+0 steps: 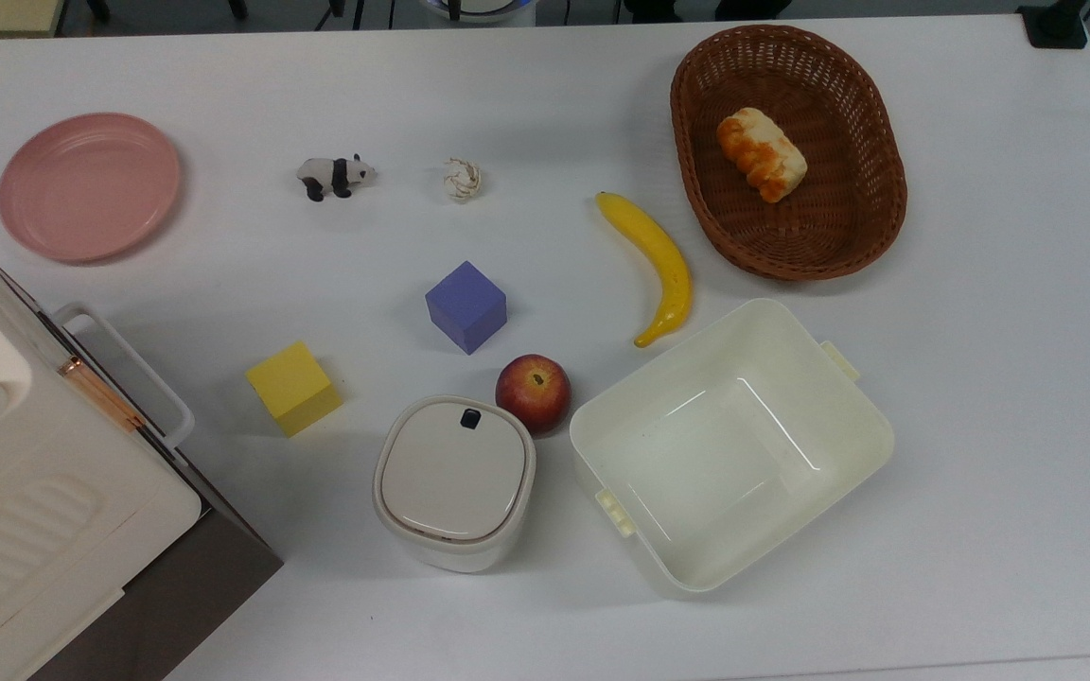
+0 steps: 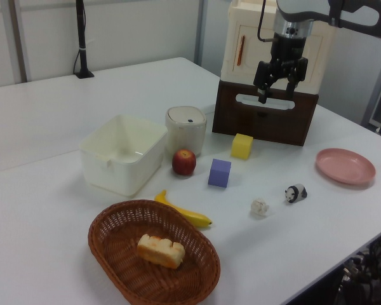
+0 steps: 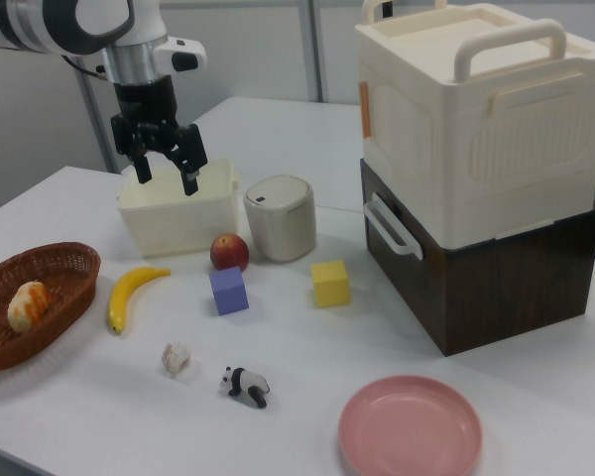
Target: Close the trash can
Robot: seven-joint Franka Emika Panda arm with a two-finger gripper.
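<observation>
Gripper [image 3: 166,170]: hangs above the table, fingers spread apart, holding nothing.
Trash can [image 1: 455,482]: stands with lid flat, just beside the apple [image 1: 533,393], between the yellow cube [image 1: 293,388] and cream tub [image 1: 871,430] in the top view.

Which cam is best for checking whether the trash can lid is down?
Top view: it looks straight onto the trash can, so the flat lid and its black button show whole. The left view and right view show its side and the lid edge-on.
</observation>
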